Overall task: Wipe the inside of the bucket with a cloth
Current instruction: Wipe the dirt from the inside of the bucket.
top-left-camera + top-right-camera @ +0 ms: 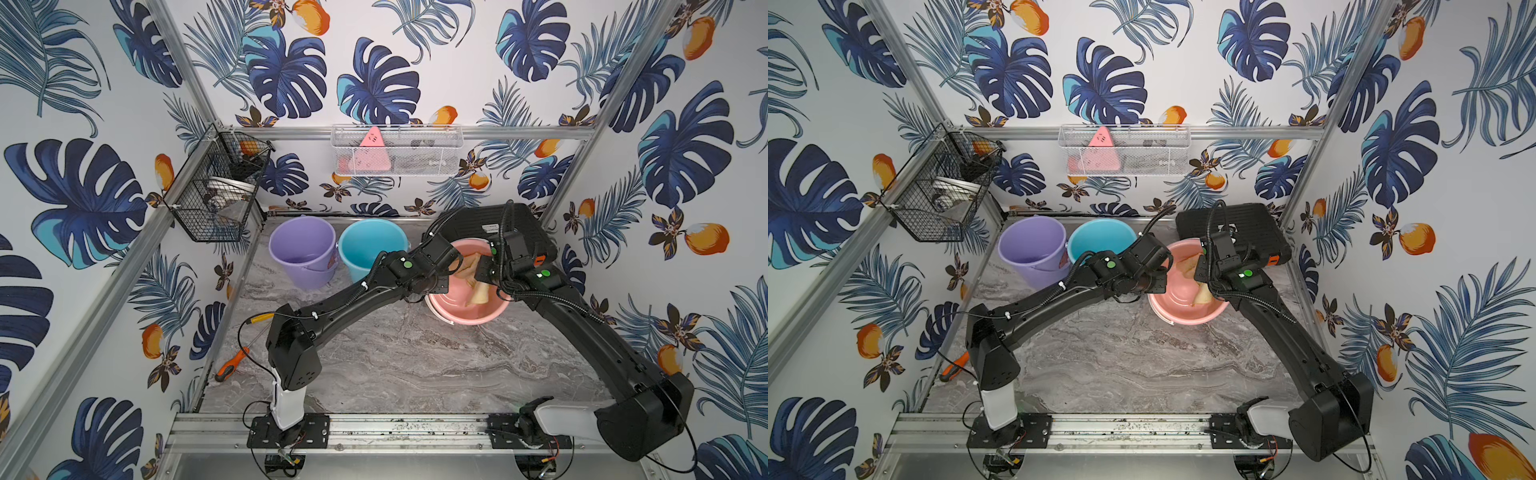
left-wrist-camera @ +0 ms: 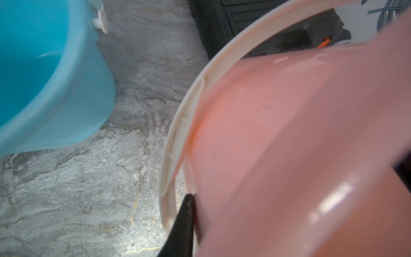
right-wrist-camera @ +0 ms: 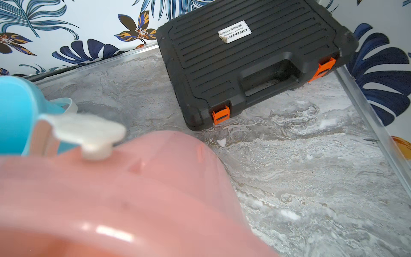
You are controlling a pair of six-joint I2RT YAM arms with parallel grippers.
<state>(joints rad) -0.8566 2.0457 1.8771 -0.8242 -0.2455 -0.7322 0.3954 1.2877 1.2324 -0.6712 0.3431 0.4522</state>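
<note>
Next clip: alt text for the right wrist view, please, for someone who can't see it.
A pink bucket, blurred and close to the camera, fills the foreground, its white handle pinned at the rim. Beyond it a black tool case with orange latches lies on the grey marble table, a blue bucket beside the pink one and leafy wallpaper behind.

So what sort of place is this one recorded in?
Probably a staged robot test booth dressed as a utility corner, not a real room: metal frame rails holding leaf wallpaper panels, plastic buckets and a toolbox on a marble-look floor, wire baskets on the walls.
</note>
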